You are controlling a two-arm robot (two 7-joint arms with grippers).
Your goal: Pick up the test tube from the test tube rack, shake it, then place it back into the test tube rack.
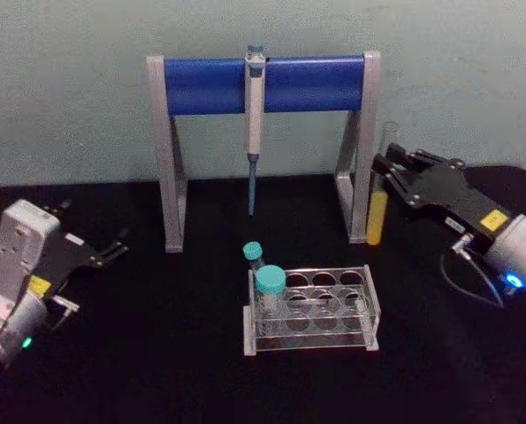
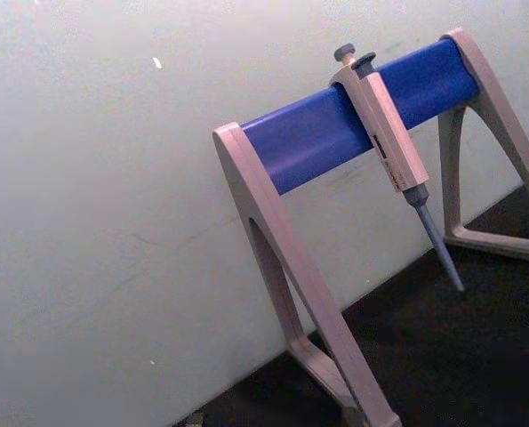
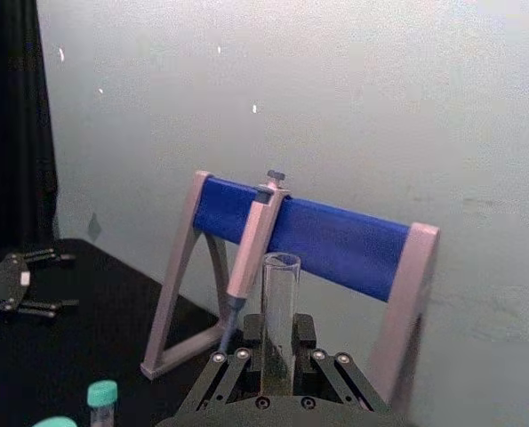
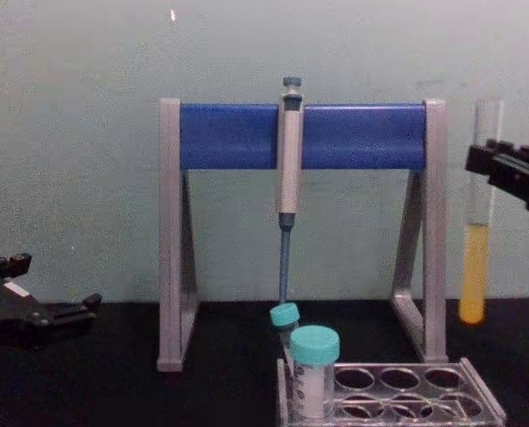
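Right gripper (image 1: 388, 172): clamped on the test tube (image 1: 377, 216), held upright.
Test tube: out of the test tube rack (image 1: 311, 347), at its 1 o'clock.
Left gripper (image 1: 112, 247): fingers apart, empty, at 10 o'clock.

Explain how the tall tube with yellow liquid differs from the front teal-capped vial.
The test tube is long, thin and uncapped; the front vial is short, wider and teal-capped. The test tube is held by the right gripper; the front vial stands in the test tube rack. The test tube holds yellow liquid; the front vial shows no yellow. Both are clear and upright. The left gripper idles, open.
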